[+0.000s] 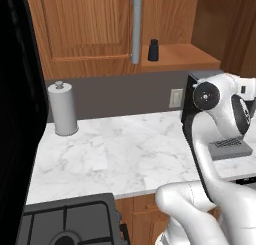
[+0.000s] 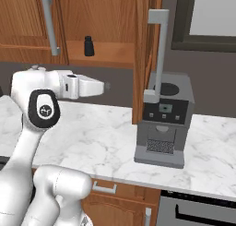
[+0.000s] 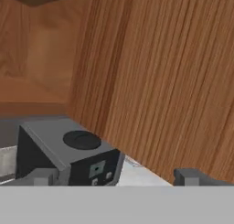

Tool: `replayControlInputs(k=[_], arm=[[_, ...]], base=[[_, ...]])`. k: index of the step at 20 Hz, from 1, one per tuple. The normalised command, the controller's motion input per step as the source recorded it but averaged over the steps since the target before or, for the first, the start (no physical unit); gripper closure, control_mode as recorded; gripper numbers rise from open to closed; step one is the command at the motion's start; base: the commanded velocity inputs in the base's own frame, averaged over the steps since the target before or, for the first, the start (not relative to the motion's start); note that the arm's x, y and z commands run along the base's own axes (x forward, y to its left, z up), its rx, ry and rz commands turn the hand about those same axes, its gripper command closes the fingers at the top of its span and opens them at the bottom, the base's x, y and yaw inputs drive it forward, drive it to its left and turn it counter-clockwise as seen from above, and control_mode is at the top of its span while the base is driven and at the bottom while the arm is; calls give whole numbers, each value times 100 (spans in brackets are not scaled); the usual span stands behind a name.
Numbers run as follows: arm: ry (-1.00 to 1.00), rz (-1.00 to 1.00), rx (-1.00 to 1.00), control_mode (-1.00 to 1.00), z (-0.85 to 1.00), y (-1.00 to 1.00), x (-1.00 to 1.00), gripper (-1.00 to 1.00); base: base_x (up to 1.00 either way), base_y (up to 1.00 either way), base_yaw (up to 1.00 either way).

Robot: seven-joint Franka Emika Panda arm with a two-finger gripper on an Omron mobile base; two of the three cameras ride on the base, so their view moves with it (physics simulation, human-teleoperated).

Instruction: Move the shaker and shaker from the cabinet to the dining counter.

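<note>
Open door (image 2: 143,50) beside shaker (image 2: 89,46)

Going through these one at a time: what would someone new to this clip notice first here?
Probably the white arm swung across the marble worktop, its open pincer empty and facing the coffee machine beside the open cabinet door. Next, the single small black shaker standing on the cabinet's wooden shelf, above and apart from the arm. A tall grey cylinder with a knob stands on the worktop's left end.
</note>
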Motion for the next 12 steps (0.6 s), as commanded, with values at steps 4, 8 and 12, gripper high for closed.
replayControlInputs(k=[4,8,12], arm=[[-20,60,10,-100,0,76,0,-100],[-30,44,10,-100,0,71,0,-100],[-22,24,1,-100,9,77,0,-100]], base=[[0,0,0],[0,0,0],[0,0,0]])
